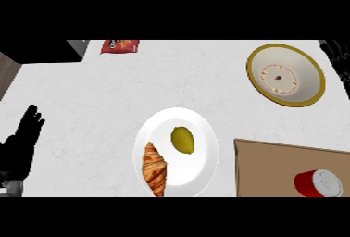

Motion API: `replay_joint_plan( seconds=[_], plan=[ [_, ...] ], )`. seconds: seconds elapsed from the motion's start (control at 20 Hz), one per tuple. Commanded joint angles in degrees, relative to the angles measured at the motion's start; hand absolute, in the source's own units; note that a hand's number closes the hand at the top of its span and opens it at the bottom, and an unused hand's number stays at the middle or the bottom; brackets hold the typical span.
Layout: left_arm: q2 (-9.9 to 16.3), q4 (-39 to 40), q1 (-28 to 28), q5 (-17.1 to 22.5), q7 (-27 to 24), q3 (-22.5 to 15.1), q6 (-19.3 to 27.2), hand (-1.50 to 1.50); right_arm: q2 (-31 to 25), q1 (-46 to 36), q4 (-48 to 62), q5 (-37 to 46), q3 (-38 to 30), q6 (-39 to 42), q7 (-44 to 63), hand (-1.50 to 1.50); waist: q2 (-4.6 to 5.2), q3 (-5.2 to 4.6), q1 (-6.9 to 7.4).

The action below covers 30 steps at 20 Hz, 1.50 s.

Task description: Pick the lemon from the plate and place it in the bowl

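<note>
A yellow lemon (182,140) lies near the middle of a white plate (198,122), low in the centre of the head view. A croissant (155,168) lies next to it on the plate's left side. The bowl (311,92), white inside with a yellow rim, stands at the upper right and holds nothing. My left hand (24,143) rests open at the left edge, fingers up, far from the plate. A black shape (338,53) at the right edge beside the bowl looks like part of my right hand; most of it is cut off.
A brown cutting board (273,169) lies at the lower right with a red can (318,183) on it. A red snack bag (120,46) lies at the back, beside a dark block (48,51) at the back left corner.
</note>
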Motion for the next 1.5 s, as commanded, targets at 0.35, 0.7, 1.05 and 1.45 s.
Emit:
replay_joint_plan(
  seconds=[0.35, 0.7, 1.05, 1.45],
  plan=[
    [-6.1, -9.2, -8.5, -3.0, -1.1, -15.7, -10.8, 0.0, 10.5, 4.4, 2.8, 24.0, 16.8, -18.0, 9.7, 1.5, -0.83, -2.28, -1.13],
    [-10.2, -7.1, -12.0, -4.0, 0.2, -18.0, -11.9, 0.0, 28.9, -1.2, 19.0, 36.0, 29.2, -28.9, 7.6, -1.5, -0.73, -1.91, 1.19],
    [-10.5, -10.3, -10.5, -5.2, 2.5, -19.1, -10.6, 0.0, 23.0, -12.9, 19.8, 46.5, 34.7, -13.2, 31.6, -1.5, -1.27, -2.05, 1.1],
    [-10.9, -10.2, -11.5, -4.2, 3.4, -18.5, -11.7, 0.0, 27.3, -23.6, 22.5, 32.5, 35.3, 20.3, 53.3, -1.5, -1.21, -2.05, 1.15]
  ],
)
